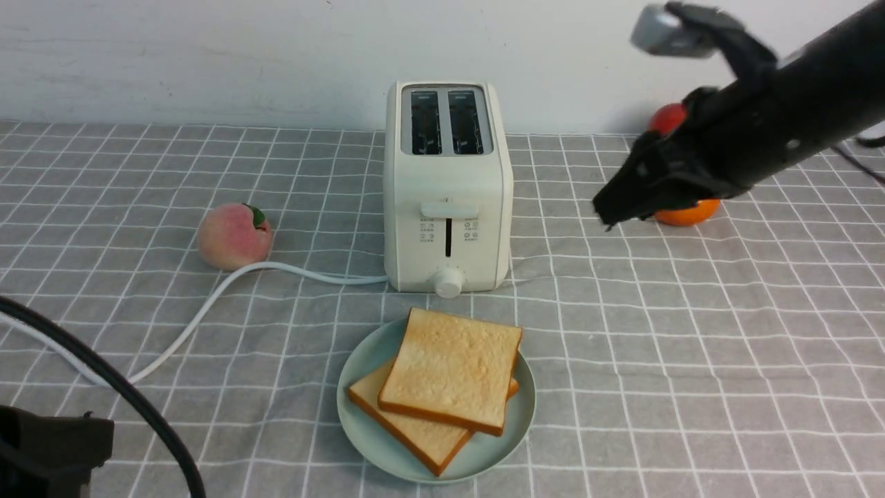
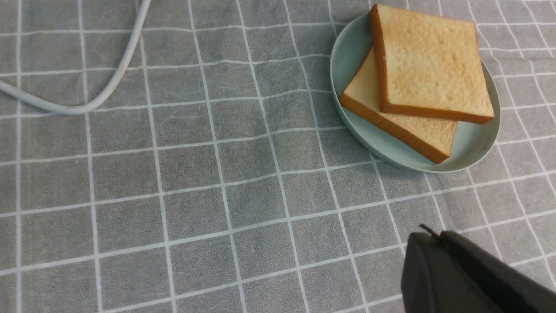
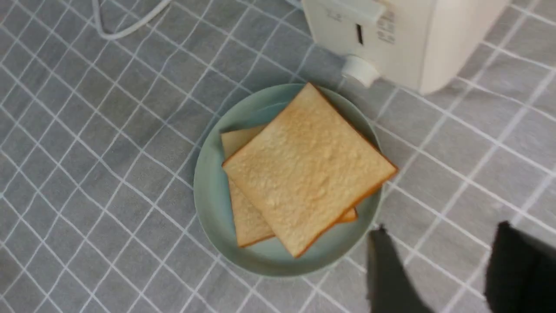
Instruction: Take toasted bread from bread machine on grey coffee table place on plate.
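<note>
On the grey coffee table (image 1: 691,360), just in front of the bread machine (image 1: 448,187), sits the mint-green plate (image 1: 359,408) with both pieces of toasted bread lying flat on it. The upper slice (image 1: 449,370) rests across the lower slice (image 1: 422,432), turned at an angle to it, so that one corner and a strip of the lower one's pale face and orange-brown crust show toward the near-left side of the plate. The upper slice's far corner reaches the plate's rim on the toaster side. Both dark slots (image 1: 446,121) on top of the cream-white toaster look empty, its lever (image 1: 449,209) sits high on the front and its round knob (image 1: 448,282) points toward the plate. A white cord (image 1: 207,304) curves from the toaster's base away to the left, passing just beside a peach (image 1: 234,236). The right gripper (image 1: 615,207) hangs in the air to the right of the toaster, well apart from the plate; the right wrist view shows its two dark fingers (image 3: 391,274) spread with nothing between them. Behind that arm lie an orange (image 1: 688,213) and a red fruit (image 1: 667,117), both partly hidden. The left gripper (image 2: 438,265) shows only as a dark edge low at the near-left, above bare cloth, and its jaws are together.
</note>
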Available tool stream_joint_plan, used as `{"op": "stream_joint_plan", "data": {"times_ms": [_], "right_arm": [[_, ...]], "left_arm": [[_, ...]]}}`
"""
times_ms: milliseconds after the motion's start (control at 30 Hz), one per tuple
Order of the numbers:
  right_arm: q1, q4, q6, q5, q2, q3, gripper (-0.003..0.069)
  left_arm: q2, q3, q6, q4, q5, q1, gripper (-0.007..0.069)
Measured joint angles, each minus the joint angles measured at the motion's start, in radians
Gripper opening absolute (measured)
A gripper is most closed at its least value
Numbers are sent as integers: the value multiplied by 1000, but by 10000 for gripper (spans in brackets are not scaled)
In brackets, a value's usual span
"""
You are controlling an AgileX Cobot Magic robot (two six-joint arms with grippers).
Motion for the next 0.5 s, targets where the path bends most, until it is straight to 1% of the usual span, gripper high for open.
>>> {"op": "stream_joint_plan", "data": {"times_ms": [33, 100, 133, 167, 200, 233, 333, 433, 467, 500], "right_arm": [[-2, -50, 61, 32, -64, 0, 149], [-2, -97, 120, 53, -155, 6, 41], [-2, -130, 156, 59, -230, 21, 1], [-2, -157, 182, 55, -295, 38, -9], [-2, -163, 187, 54, -308, 38, -10], [-2, -198, 215, 32, -403, 72, -8], [-2, -288, 277, -75, -622, 188, -1], [-3, -366, 342, -242, -839, 385, 0], [-4, -397, 366, -336, -945, 497, 0], [-4, -409, 380, -391, -1001, 564, 0]], "left_arm": [[0, 0, 0, 0, 0, 0, -14], [0, 0, 0, 0, 0, 0, -14], [0, 0, 0, 0, -3, 0, -14], [0, 0, 0, 0, -9, 0, -14], [0, 0, 0, 0, -9, 0, -14], [0, 0, 0, -1, -18, 0, -14], [0, 0, 0, -7, -39, 0, -14], [0, 0, 0, -20, -63, 0, -14], [0, 0, 0, -31, -72, 0, -14], [0, 0, 0, -37, -77, 0, -14]]}}
